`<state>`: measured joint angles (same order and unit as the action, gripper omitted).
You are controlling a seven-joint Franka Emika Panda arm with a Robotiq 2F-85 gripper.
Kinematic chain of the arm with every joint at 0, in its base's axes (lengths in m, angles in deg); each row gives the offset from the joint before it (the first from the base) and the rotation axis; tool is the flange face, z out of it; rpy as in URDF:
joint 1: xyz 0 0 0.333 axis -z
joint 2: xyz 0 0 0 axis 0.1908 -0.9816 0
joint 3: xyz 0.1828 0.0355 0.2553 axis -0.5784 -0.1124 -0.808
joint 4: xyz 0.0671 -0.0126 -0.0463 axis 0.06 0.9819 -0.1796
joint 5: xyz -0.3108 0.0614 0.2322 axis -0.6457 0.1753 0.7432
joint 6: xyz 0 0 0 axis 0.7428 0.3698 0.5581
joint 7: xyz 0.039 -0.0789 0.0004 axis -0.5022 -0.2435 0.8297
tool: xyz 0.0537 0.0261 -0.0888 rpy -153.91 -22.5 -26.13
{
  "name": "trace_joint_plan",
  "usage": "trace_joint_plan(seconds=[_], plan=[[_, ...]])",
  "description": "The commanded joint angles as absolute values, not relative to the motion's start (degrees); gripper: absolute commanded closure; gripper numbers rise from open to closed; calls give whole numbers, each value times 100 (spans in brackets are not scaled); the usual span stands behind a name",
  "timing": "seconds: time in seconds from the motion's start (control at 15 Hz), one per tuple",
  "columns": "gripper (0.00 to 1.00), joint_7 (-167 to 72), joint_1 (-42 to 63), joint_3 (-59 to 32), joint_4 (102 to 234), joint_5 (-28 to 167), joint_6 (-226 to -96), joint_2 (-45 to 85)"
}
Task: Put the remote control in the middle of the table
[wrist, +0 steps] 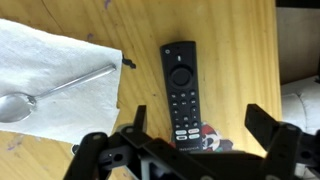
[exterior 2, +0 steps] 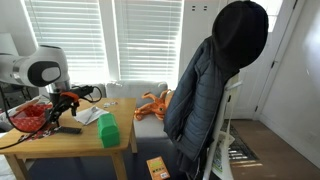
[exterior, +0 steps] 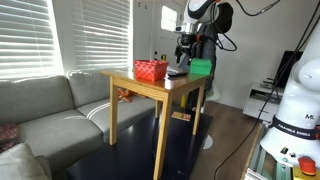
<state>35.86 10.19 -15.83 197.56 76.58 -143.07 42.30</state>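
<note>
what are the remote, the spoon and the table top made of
The remote control looks like matte black plastic: a dull, even surface with moulded buttons. The spoon is probably polished metal, judging by its silvery shine. The table seems to be lightly finished wood, honey-coloured with visible grain.

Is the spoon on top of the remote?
No, the spoon lies on the white napkin, apart from the remote.

A red mesh basket (exterior: 151, 70) and a green box (exterior: 201, 67) stand apart from each other. In the wrist view a metal spoon (wrist: 60, 87) lies on a white paper napkin (wrist: 50, 55). A grey sofa (exterior: 45, 110) sits below white window blinds (exterior: 90, 35). A dark jacket (exterior 2: 215, 80) hangs near an orange soft toy (exterior 2: 155, 102).
</note>
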Motion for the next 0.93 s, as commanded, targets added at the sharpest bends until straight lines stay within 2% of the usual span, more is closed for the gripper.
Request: trace_joint_plan(seconds=[0.0, 0.4, 0.47, 0.87], plan=[[0, 2316, 1031, -1648, 19372, 7637, -13542, 4552], [0, 287, 1025, -1684, 19357, 7508, -13399, 5134], [0, 852, 945, -1577, 19257, 7606, -13443, 4869], [0, 793, 939, -1569, 19255, 7605, -13443, 4851]])
